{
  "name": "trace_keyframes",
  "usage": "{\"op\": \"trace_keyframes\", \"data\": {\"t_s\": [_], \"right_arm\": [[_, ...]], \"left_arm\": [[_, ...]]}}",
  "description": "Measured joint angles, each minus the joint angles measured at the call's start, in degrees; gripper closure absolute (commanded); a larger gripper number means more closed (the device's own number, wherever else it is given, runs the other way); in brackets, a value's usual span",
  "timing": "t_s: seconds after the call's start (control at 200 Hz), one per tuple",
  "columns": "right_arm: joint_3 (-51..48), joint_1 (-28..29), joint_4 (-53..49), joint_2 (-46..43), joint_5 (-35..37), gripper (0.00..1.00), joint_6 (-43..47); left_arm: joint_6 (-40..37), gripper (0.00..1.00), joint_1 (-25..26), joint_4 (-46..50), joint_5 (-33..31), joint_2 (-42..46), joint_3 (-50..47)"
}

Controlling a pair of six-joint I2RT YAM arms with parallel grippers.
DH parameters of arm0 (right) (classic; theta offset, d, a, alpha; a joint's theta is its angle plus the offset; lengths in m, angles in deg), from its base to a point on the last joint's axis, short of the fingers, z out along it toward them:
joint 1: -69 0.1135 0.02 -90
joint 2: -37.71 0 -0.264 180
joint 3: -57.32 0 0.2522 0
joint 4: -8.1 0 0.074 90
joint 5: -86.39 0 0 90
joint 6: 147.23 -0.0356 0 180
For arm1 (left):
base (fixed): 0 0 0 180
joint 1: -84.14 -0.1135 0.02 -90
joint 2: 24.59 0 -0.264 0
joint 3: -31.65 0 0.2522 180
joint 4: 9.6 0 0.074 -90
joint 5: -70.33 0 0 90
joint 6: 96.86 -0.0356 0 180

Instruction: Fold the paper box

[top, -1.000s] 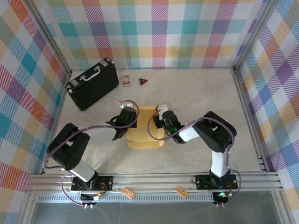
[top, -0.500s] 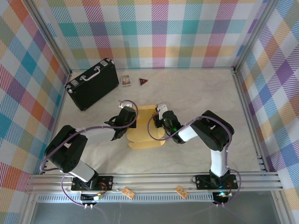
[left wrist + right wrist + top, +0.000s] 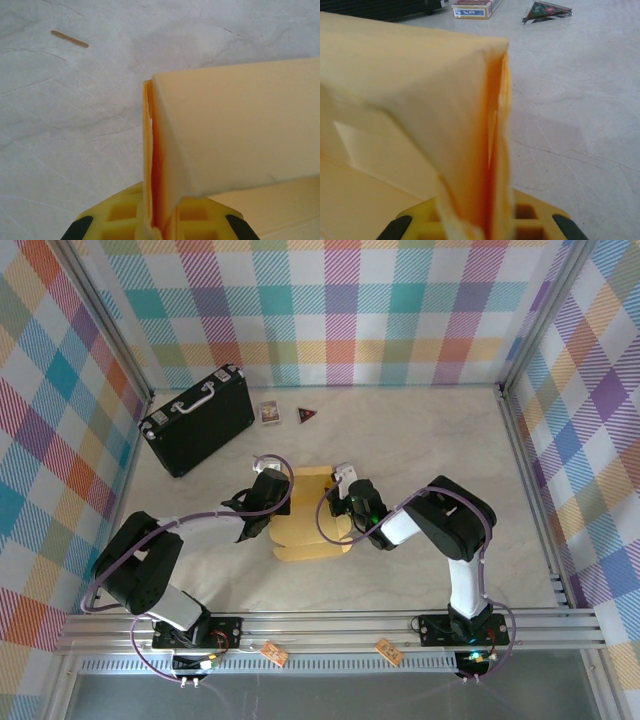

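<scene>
The mustard-yellow cardboard paper box point(image 3: 312, 525) lies half-formed at the middle of the pale marbled table point(image 3: 420, 440), between the two arms, with its left and right side walls raised. The left gripper point(image 3: 161, 221) is clenched on the doubled left wall, and the right gripper point(image 3: 485, 220) pinches the doubled right wall. If either arm pulls outward or twists, the thin card could tear or crease off its score line. A slack pinch would probably let a wall spring flat. Uneven pulling might drag the whole sheet toward the black hard case point(image 3: 195, 420).

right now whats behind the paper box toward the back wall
Behind the paper box lies bare table, then farther back a small card pack and a dark triangular packet, with the black case off to their left. The table directly beneath the box is covered.
</scene>
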Motion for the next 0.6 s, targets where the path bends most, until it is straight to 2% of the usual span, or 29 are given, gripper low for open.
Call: {"op": "trace_keyframes", "data": {"t_s": [0.045, 0.13, 0.195, 0.31, 0.525, 0.605], "right_arm": [[-0.2, 0.0, 0.6, 0.1, 0.0, 0.99, 0.1], [-0.3, 0.1, 1.2, 0.2, -0.3, 0.71, 0.2], [-0.4, 0.3, 1.2, 0.5, -1.5, 0.7, 1.0], [-0.6, 0.6, 0.9, 1.4, -2.9, 0.77, 1.6], [-0.7, 0.4, 1.2, 1.6, -3.1, 0.98, 1.4], [-0.8, 0.4, 1.4, 1.6, -2.9, 1.0, 1.4]], "left_arm": [[0.0, 1.0, 0.0, 0.0, 0.0, 0.2, -0.2], [0.0, 1.0, 0.0, -0.2, 0.0, 0.8, -0.8], [0.0, 1.0, 0.0, -0.6, -0.4, 0.8, -1.2], [-0.1, 1.0, 0.0, -1.1, -0.9, 0.8, -1.5], [0.0, 1.0, 0.1, -1.4, -0.9, 0.8, -2.1], [0.0, 1.0, 0.1, -1.6, -0.9, 0.8, -2.1]]}}
